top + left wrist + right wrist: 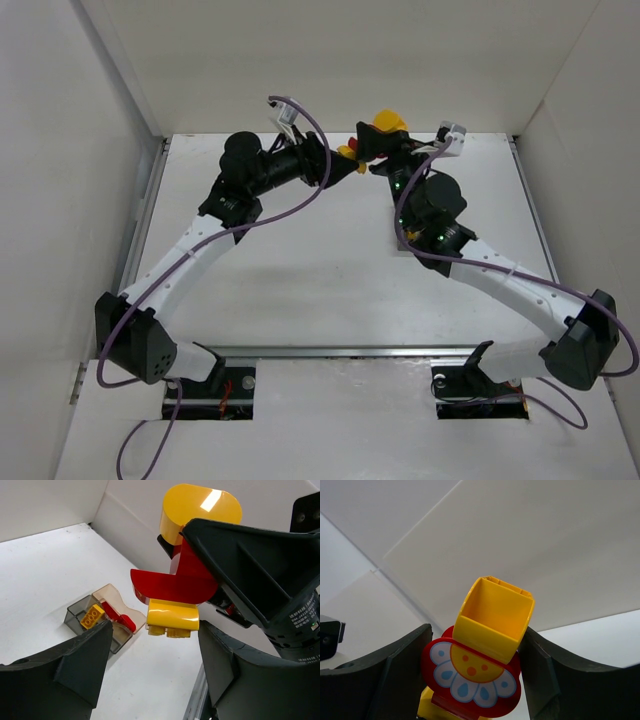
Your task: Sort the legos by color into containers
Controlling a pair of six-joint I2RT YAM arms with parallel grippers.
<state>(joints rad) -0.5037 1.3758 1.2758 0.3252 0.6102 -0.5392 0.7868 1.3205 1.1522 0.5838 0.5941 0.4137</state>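
My right gripper (476, 630) is shut on a stack of joined legos held in the air at the back of the table: a yellow hollow brick (495, 615), a red flower-printed piece (470, 682) and a small yellow brick (172, 617). The stack's yellow top (388, 122) shows in the top view. My left gripper (155, 631) is open, its fingers (75, 665) just below and either side of the stack's lower yellow brick, not touching it. The joined containers lie on the table: the dark grey one (75, 617) holds a yellow lego (92, 616), the clear tan one (112, 597) a red lego (120, 619).
White walls enclose the table on the left, back and right. Both arms meet near the back wall (350, 60). A metal rail (197, 695) runs along the table edge below the left gripper. The containers are partly hidden in the top view.
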